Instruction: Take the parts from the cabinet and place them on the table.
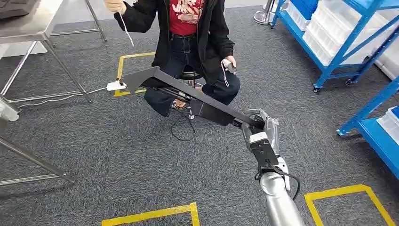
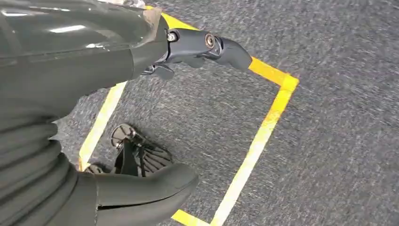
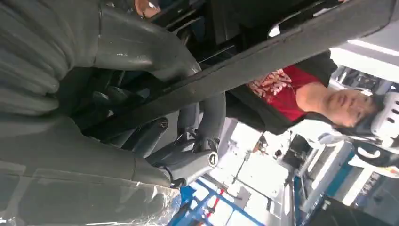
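The right hand, right of centre in the head view, grips one end of a long black part that reaches up-left toward a seated person. The left hand hangs over the floor, fingers apart, holding nothing. Held at one end, the part could sag, twist loose or swing into the person. Grey carpet with yellow tape squares; blue shelving upper right, metal table upper left.

Grey speckled carpet floor carries yellow tape square outlines; white power strip with white cable lies on tape edge, beside black round stool; blue metal shelving racks stand right of stool
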Tool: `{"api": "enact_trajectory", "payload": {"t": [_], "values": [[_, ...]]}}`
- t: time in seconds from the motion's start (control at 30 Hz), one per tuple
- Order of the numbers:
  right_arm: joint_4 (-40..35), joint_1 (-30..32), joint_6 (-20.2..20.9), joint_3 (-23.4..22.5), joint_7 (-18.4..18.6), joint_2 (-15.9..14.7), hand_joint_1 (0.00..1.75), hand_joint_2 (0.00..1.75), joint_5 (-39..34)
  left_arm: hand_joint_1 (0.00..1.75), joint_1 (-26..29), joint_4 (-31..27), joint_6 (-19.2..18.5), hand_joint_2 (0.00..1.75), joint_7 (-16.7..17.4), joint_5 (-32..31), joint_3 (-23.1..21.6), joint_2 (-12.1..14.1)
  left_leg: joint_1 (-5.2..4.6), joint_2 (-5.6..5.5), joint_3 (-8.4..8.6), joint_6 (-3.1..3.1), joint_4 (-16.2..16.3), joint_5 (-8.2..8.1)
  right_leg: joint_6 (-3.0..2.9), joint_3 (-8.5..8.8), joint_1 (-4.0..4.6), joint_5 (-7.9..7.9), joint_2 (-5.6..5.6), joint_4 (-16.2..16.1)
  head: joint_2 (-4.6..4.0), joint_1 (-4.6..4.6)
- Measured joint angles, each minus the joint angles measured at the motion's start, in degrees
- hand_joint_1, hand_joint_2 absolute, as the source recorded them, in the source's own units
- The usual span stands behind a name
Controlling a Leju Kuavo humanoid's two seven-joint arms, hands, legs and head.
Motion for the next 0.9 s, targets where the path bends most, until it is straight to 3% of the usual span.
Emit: {"api": "enact_trajectory", "payload": {"t": [0.07, 0.1, 0.13, 0.17, 0.2, 0.27, 0.3, 0.33, 0.4, 0.43, 0.47, 0.5, 0.57, 0.63, 0.67, 0.7, 0.73, 0.8, 0.83, 0.87, 0.9], "values": [[0.0, 0.0, 0.0, 0.0, 0.0, 0.0, 1.75, 1.75, 0.0, 0.0, 0.2, 0.0, 0.0, 1.75, 0.0, 0.0, 0.0, 0.0, 0.22, -0.36, -0.25, -0.46, -0.4, 0.36, -0.82, -0.14, 0.62, 0.09, -0.46, 0.3, 0.0, -0.05], [0.0, -0.1, 0.1, -0.1, 0.0, 0.1, 1.75, 1.75, -0.2, 0.0, 0.4, 0.0, 0.0, 1.75, 0.0, 0.0, 0.0, 0.0, 0.41, -0.64, -0.43, -0.77, -0.3, 0.38, -1.3, -0.14, 0.5, 0.25, -0.87, 0.2, 0.0, 0.0], [0.0, -0.3, 0.4, -0.1, -0.1, 0.1, 1.75, 1.75, -0.5, 0.0, 0.5, 0.0, 0.0, 1.75, 0.0, 0.0, 0.0, 0.0, 0.65, 0.47, -0.48, -0.86, 0.2, -0.05, -1.69, -0.11, 0.17, 0.43, -1.19, 0.0, 0.0, 0.0], [0.1, -0.4, 0.5, -0.1, -0.2, 0.1, 1.75, 1.75, -0.6, 0.0, 0.4, 0.0, 0.0, 1.75, 0.0, 0.0, 0.0, -0.1, 0.34, 2.74, -1.14, -1.0, 1.7, -1.19, -2.02, -0.09, 0.29, 0.46, -1.38, 0.0, 0.0, -0.05], [0.1, -0.4, 0.5, -0.2, -0.4, 0.1, 1.75, 1.75, -0.9, 0.0, 0.2, 0.0, 0.0, 1.75, 0.0, 0.0, 0.0, 0.0, 0.37, 4.3, -3.08, -1.23, 5.8, -3.64, -2.52, -0.1, 0.54, 0.4, -1.77, 0.0, 0.0, -0.07], [0.4, -0.4, 0.5, -0.5, -0.8, 0.1, 1.75, 1.75, -1.3, 0.0, 0.1, 0.0, 0.0, 1.75, 0.0, 0.0, 0.0, 0.0, 0.38, 5.03, -7.19, -1.35, 14.2, -7.44, -2.66, -0.15, 0.95, 0.31, -2.7, 0.1, 0.0, -0.05], [0.7, -0.4, 0.5, -0.7, -1.0, 0.1, 1.75, 1.75, -1.5, 0.0, 0.2, 0.0, 0.0, 1.75, 0.0, 0.0, 0.0, -0.1, 0.38, 5.04, -9.13, -1.24, 18.0, -8.51, -2.76, -0.19, 1.2, 0.24, -3.28, 0.1, 0.0, -0.07], [0.9, -0.4, 0.5, -0.8, -1.2, 0.1, 1.75, 1.75, -1.5, 0.0, 0.2, 0.0, 0.0, 1.75, 0.0, 0.0, 0.0, -0.1, 0.36, 5.04, -9.43, -0.96, 18.3, -7.98, -2.82, -0.17, 1.41, 0.2, -3.81, 0.1, 0.0, -0.07], [1.4, -0.8, 0.5, -1.0, -1.6, 0.1, 1.75, 1.75, -1.8, 0.0, 0.2, 0.0, 0.0, 1.75, 0.0, 0.0, 0.0, -0.1, 0.12, 5.19, -6.48, -0.14, 12.3, -4.29, -2.99, -0.1, 1.73, 0.08, -4.68, 0.1, 0.0, -0.07], [1.7, -1.3, 0.5, -1.0, -1.9, 0.1, 1.75, 1.75, -2.0, 0.0, 0.1, 0.0, 0.0, 1.75, 0.0, 0.0, 0.0, 0.0, -0.32, 5.98, -3.06, 0.57, 6.1, -1.62, -3.07, 0.05, 1.81, 0.01, -5.18, 0.1, 0.0, -0.07], [2.1, -1.7, 0.6, -1.0, -2.1, 0.1, 1.75, 1.75, -2.1, 0.0, 0.1, 0.0, 0.1, 1.75, 0.0, 0.0, 0.0, 0.0, -0.93, 7.92, -0.59, 1.28, 2.0, -0.41, -3.1, 0.16, 1.85, -0.03, -5.47, 0.0, 0.0, -0.07], [2.3, -2.0, 0.6, -1.1, -2.3, 0.1, 1.75, 1.75, -2.2, 0.0, -0.2, 0.0, 0.2, 1.75, 0.0, 0.2, 0.0, 0.2, -1.42, 9.05, -0.22, 1.23, 0.9, -1.09, -2.9, 0.06, 2.46, -0.15, -5.96, 0.1, 0.0, -0.07], [3.8, -3.0, 0.7, -1.1, -3.2, 0.0, 1.75, 1.75, -2.6, 0.0, -0.1, 0.0, 0.6, 1.75, 0.0, 0.6, 0.0, 0.3, -1.7, 7.92, -0.5, 1.34, 0.7, -0.91, -2.83, 0.1, 2.23, -0.18, -6.86, 0.0, 0.0, 0.0], [5.0, -4.1, 0.7, -1.0, -3.7, 0.0, 1.75, 1.75, -3.1, 0.0, 0.0, 0.0, 0.6, 1.75, 0.0, 0.7, 0.1, 0.4, -1.79, 6.92, -0.2, 1.86, -0.1, -0.48, -2.58, 0.4, 2.39, -0.25, -7.74, -0.3, 0.0, -0.05], [5.5, -4.6, 0.6, -1.0, -3.9, -0.2, 1.75, 1.75, -3.3, 0.0, 0.1, 0.0, 0.6, 1.75, 0.0, 0.7, 0.2, 0.3, -1.07, 6.42, 0.75, 1.96, -1.2, 0.27, -2.22, -0.03, 2.32, -0.9, -6.45, 0.5, 0.0, 0.04], [6.1, -5.0, 0.5, -1.0, -4.1, -0.3, 1.75, 1.75, -3.6, 0.0, 0.0, 0.0, 0.6, 1.75, -0.1, 0.7, 0.2, 0.2, -1.01, 5.83, 0.84, 2.25, -1.6, 0.47, -2.35, -0.81, 2.21, -2.16, -4.07, 2.9, 0.0, -0.04], [6.4, -5.2, 0.3, -1.0, -4.2, -0.4, 1.75, 1.75, -3.8, 0.0, -0.2, 0.0, 0.6, 1.75, -0.1, 0.7, 0.2, 0.3, -0.97, 5.25, 0.75, 2.38, -1.6, 0.59, -2.57, -2.85, 1.91, -3.88, -2.59, 7.1, 0.0, 0.13], [7.2, -4.9, 0.2, -1.1, -4.2, -0.7, 1.75, 1.75, -3.8, 0.0, -0.2, 0.0, 0.5, 1.75, -0.1, 0.5, 0.2, 0.2, -0.94, 3.69, 0.66, 2.37, -1.5, 0.59, -2.49, -7.14, 1.61, -6.65, -1.86, 15.5, 0.0, 0.17], [7.5, -4.8, 0.1, -1.2, -4.2, -0.8, 1.75, 1.75, -3.8, 0.0, -0.1, 0.0, 0.5, 1.75, 0.0, 0.4, 0.2, 0.1, -0.93, 2.95, 0.66, 2.34, -1.5, 0.61, -2.07, -7.97, 1.48, -6.59, -1.8, 16.8, 0.0, 0.17], [7.6, -4.7, 0.1, -1.2, -4.2, -0.8, 1.75, 1.75, -3.8, 0.0, -0.1, 0.0, 0.5, 1.75, 0.0, 0.3, 0.2, 0.0, -0.87, 2.32, 0.7, 2.29, -1.5, 0.62, -1.45, -7.41, 1.28, -5.54, -1.79, 15.2, 0.0, 0.19], [7.7, -4.7, 0.1, -1.3, -4.2, -0.9, 1.75, 1.75, -3.8, 0.0, -0.1, 0.0, 0.5, 1.75, 0.0, 0.1, 0.2, -0.1, -0.73, 1.62, 0.73, 2.19, -1.3, 0.6, -0.63, -5.72, 1.06, -3.64, -1.74, 11.4, 0.0, 0.17]]}}
